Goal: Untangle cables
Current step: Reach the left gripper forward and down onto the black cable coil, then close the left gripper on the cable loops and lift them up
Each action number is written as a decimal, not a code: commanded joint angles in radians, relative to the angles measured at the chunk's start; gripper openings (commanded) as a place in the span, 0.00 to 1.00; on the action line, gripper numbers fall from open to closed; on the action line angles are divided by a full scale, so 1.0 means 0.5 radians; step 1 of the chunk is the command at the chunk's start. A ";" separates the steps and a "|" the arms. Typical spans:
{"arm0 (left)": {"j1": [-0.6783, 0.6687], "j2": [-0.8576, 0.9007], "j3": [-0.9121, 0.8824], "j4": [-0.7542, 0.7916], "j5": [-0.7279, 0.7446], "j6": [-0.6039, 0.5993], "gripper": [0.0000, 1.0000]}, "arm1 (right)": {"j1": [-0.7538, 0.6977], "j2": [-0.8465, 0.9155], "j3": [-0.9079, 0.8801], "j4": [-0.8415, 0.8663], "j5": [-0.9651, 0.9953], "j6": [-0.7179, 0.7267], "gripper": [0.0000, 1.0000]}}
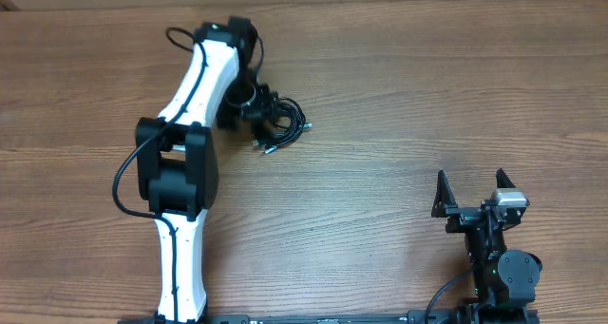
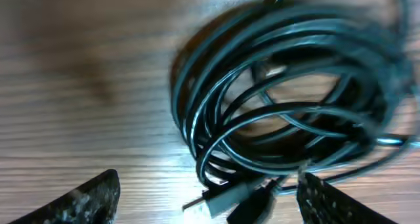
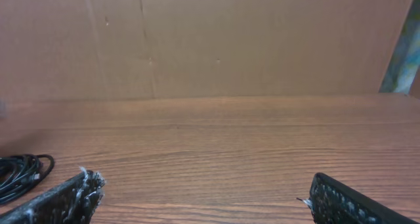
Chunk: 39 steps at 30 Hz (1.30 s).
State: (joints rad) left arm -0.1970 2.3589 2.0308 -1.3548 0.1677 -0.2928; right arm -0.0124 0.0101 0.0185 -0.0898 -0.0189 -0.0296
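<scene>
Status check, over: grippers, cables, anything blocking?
Left gripper open, down at the cables, not gripping. Right gripper open, empty, far off. Cables lie coiled in one bundle on the table. Nothing in the way.

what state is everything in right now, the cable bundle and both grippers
thin black cables: coiled in one tangled bundle, lying on the brown wooden table, plug ends loose, not gripped
left gripper: open, at the bundle, plug ends between its fingers
right gripper: open, empty, well apart from the bundle
</scene>
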 commanded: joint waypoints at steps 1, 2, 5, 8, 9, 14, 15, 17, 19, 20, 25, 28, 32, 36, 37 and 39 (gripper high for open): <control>-0.026 0.006 -0.202 0.152 -0.005 0.003 0.76 | 0.010 -0.014 -0.021 0.011 0.011 0.006 1.00; -0.026 0.006 -0.233 0.193 -0.005 0.002 0.69 | 0.010 -0.014 -0.021 0.011 0.011 0.006 1.00; -0.026 0.006 -0.283 0.323 -0.052 0.003 0.38 | 0.010 -0.014 -0.021 0.011 0.011 0.006 1.00; -0.024 0.006 -0.282 0.344 -0.114 0.003 0.19 | 0.010 -0.014 -0.021 0.011 0.011 0.006 1.00; -0.024 0.006 -0.282 0.343 -0.129 0.003 0.04 | 0.010 -0.014 -0.021 0.011 0.011 0.005 1.00; -0.024 0.004 0.011 0.051 -0.118 0.003 0.04 | 0.010 -0.014 -0.021 0.011 0.012 0.006 1.00; -0.024 0.003 0.140 -0.054 -0.118 0.003 0.04 | 0.010 -0.014 -0.021 0.011 0.011 0.005 1.00; -0.024 0.002 0.448 -0.266 -0.119 0.002 0.04 | 0.010 -0.014 -0.021 0.011 0.011 0.006 1.00; -0.024 0.002 0.790 -0.450 -0.119 0.002 0.04 | 0.010 -0.014 -0.021 0.011 0.011 0.006 1.00; -0.024 0.002 0.910 -0.509 -0.112 -0.008 0.04 | 0.010 -0.014 -0.021 0.011 0.011 0.005 1.00; -0.030 0.002 1.227 -0.635 0.104 -0.021 0.04 | 0.010 -0.014 -0.021 0.011 0.011 0.006 1.00; -0.031 0.006 1.205 -0.670 0.193 -0.021 0.04 | 0.010 -0.014 -0.021 0.011 0.011 0.006 1.00; -0.024 0.006 1.205 -0.670 0.732 0.053 0.04 | 0.010 -0.014 -0.021 0.011 0.011 0.006 1.00; -0.026 0.005 1.205 -0.670 0.340 -0.264 0.04 | 0.010 -0.014 -0.021 0.011 0.011 0.006 1.00; -0.026 -0.001 1.206 -0.670 0.499 -0.220 0.04 | 0.010 -0.014 -0.021 0.011 0.011 0.006 1.00; 0.005 -0.014 1.211 -0.668 1.135 -0.132 0.04 | 0.010 -0.014 -0.021 0.011 0.011 0.006 1.00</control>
State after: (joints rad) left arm -0.2096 2.3680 2.6244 -1.6871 0.4286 -0.3607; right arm -0.0120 0.0101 0.0185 -0.0902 -0.0185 -0.0296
